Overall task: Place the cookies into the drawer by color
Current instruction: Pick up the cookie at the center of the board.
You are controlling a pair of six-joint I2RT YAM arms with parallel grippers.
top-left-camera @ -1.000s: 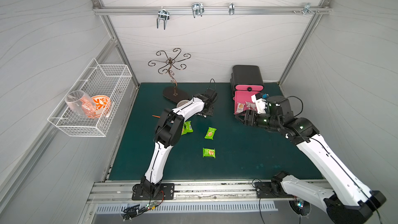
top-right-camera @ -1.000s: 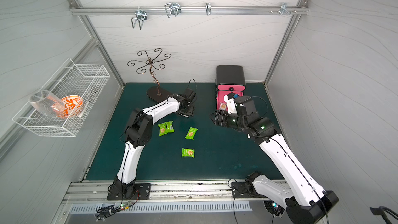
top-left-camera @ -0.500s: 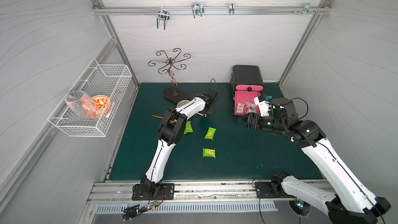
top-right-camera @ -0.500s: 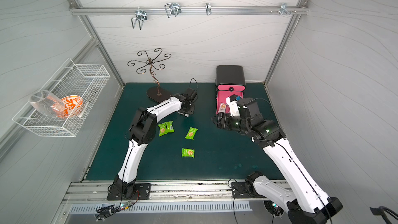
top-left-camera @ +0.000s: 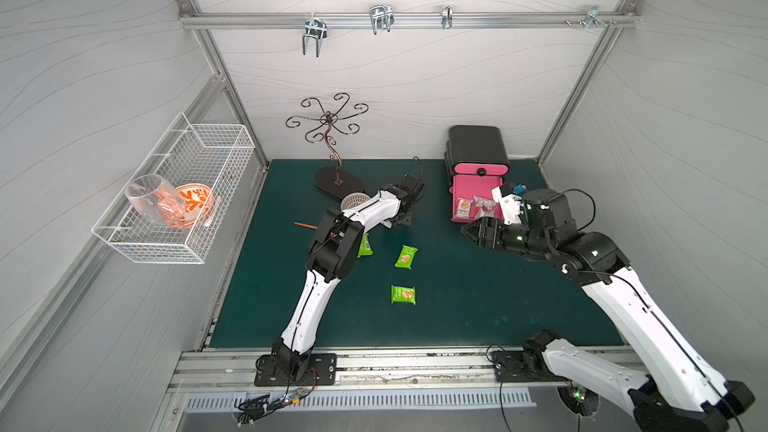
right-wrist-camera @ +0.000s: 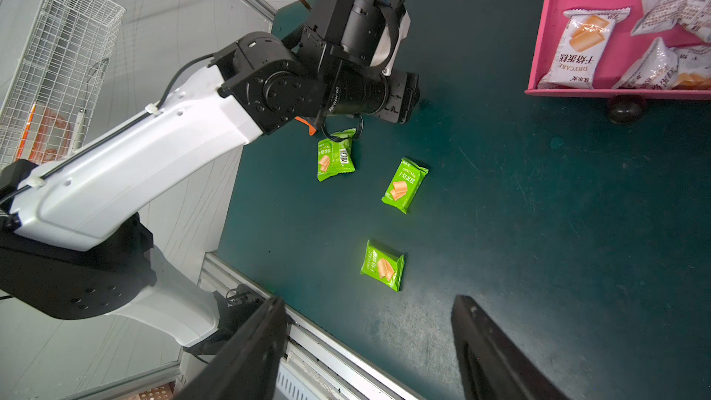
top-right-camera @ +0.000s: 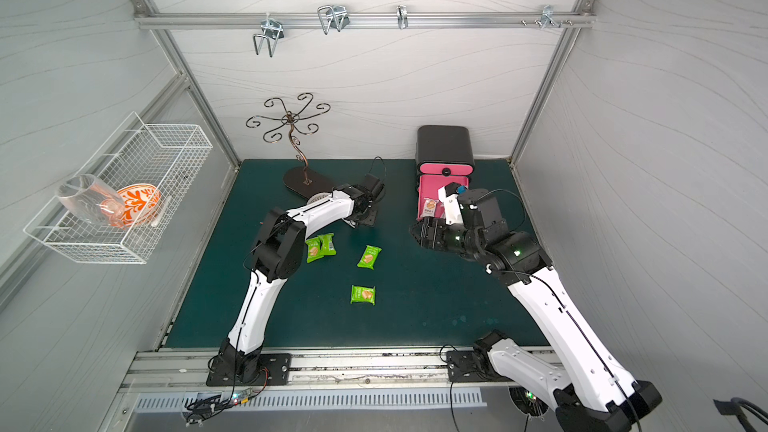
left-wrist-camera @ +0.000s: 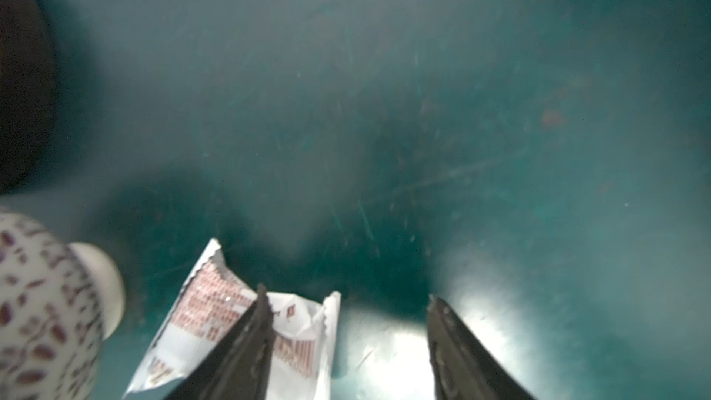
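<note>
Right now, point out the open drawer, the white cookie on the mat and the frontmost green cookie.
open drawer (right-wrist-camera: 546, 40), right wrist, pink wall
white cookie (left-wrist-camera: 207, 309), left wrist, printed face
green cookie (top-left-camera: 403, 295), a top view, middle

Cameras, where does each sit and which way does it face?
Top views: high above the front, looking down on the green mat; both arms show.
Left wrist: on the left arm, low over the mat, facing a white cookie packet; open left jaws show.
Right wrist: on the right arm, facing green cookies and the pink drawer; left arm, open right jaws show.
Shared: green cookies, in both top views and right wrist.
</note>
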